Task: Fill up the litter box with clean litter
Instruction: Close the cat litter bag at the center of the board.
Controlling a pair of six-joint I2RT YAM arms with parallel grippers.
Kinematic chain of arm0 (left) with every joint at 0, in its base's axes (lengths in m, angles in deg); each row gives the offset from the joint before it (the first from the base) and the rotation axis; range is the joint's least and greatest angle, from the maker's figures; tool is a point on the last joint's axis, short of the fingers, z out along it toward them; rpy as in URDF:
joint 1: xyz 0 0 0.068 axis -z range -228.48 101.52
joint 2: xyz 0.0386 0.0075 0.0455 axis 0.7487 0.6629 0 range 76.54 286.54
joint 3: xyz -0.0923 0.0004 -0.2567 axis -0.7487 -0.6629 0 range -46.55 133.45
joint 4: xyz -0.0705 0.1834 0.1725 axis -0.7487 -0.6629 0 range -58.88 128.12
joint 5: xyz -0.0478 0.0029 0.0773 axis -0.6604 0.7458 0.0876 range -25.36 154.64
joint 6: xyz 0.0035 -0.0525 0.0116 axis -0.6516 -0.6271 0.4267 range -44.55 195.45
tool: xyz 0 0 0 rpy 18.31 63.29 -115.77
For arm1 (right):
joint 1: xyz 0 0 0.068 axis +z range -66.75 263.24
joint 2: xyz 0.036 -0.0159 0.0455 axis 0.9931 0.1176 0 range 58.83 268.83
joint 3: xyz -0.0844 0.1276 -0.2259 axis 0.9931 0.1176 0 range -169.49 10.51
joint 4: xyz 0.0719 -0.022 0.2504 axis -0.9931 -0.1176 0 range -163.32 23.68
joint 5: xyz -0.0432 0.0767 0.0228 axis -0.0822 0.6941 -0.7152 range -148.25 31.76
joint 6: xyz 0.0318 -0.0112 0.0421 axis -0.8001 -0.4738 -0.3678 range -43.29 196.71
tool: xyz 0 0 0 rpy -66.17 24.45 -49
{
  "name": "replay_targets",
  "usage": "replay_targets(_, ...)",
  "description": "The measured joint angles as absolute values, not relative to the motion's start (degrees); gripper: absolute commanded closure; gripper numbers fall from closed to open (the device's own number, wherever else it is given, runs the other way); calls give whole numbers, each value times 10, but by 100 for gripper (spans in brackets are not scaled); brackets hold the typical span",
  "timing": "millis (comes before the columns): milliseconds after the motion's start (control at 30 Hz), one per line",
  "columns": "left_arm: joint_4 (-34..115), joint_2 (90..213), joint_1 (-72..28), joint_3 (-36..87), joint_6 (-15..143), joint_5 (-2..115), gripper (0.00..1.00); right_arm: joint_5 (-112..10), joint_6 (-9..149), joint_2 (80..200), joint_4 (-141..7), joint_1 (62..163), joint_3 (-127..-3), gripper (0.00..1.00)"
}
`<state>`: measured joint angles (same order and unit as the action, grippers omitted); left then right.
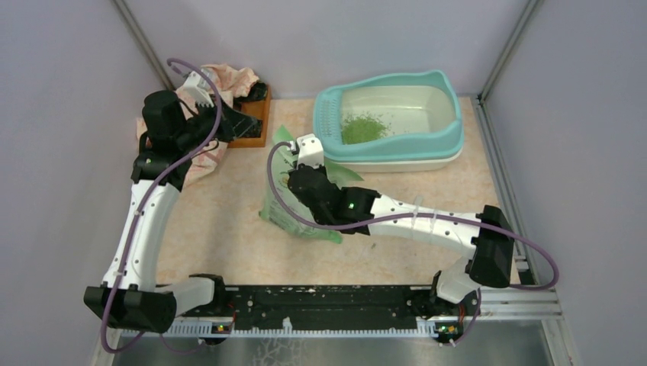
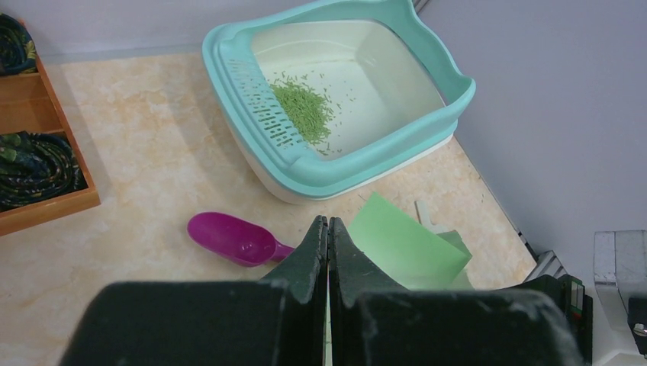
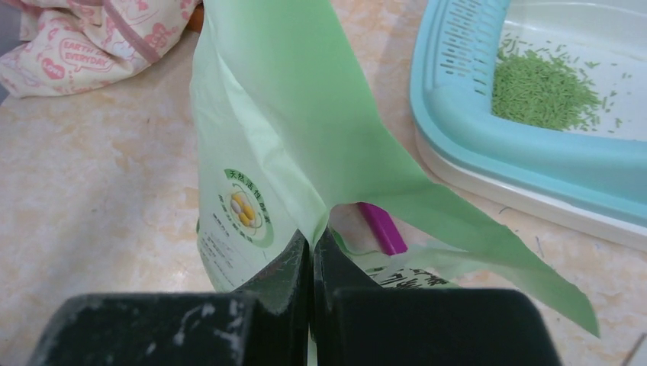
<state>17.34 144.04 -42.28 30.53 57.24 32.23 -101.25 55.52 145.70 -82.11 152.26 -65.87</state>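
Right up against the right wrist lens, the right gripper had its two black fingers clamped tight on a fold of the pale green bag, the plastic rising from the pinch and fanning out left and right. On the bag's face sat a round green logo with yellow oval shapes inside and lines of small print beneath it, probably Chinese characters, but too small to read. Behind the bag, at the top left, lay a pink-and-cream cloth, and there the words "EARTH EVERYDAY" were readable in pink. A strip of the purple scoop peeked out under the bag. Over on the left wrist view, the left gripper had its fingers pressed flat together with nothing visible between them, looking down at the scoop's bowl on the beige marbled table. At the left edge stood a brown wooden tray holding dark patterned rolls. Now the litter box: it sat at the back right of the table, near the bag, with a teal rim, a perforated teal ledge at its left end and a cream-white basin. The clean litter lay inside as a small, low green heap of short granules hard against the perforated ledge, with loose grains scattered outward, and most of the basin floor showed bare.
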Motion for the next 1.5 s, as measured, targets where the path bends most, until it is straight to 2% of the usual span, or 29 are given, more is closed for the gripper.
replay_targets(333,178,1441,-424,303,570,322,100,-1080,613,1457,-799,1529,-659,100)
replay_targets(700,180,1441,-425,300,569,319,100,-1152,723,1457,-670,1532,-681,100)
replay_targets(767,181,1440,-425,297,569,318,100,-1149,720,1453,-659,1531,-694,89)
replay_targets(900,183,1436,-425,281,569,316,100,-1096,670,1410,-694,1506,-688,85)
replay_targets(1000,183,1429,-425,269,569,311,100,-1037,608,1351,-751,1443,-667,82)
replay_targets(1033,182,1427,-425,266,568,309,98,-1024,594,1332,-765,1423,-660,80)
replay_targets(1167,183,1417,-425,258,566,302,72,-962,534,1212,-801,1365,-561,67)
replay_targets(1267,183,1410,-425,256,564,300,59,-900,495,1103,-810,1353,-451,61)
replay_targets(1333,185,1404,-425,252,562,300,56,-864,479,1038,-806,1339,-377,56)
replay_targets(1500,187,1393,-425,237,561,299,55,-798,458,889,-775,1325,-206,54)
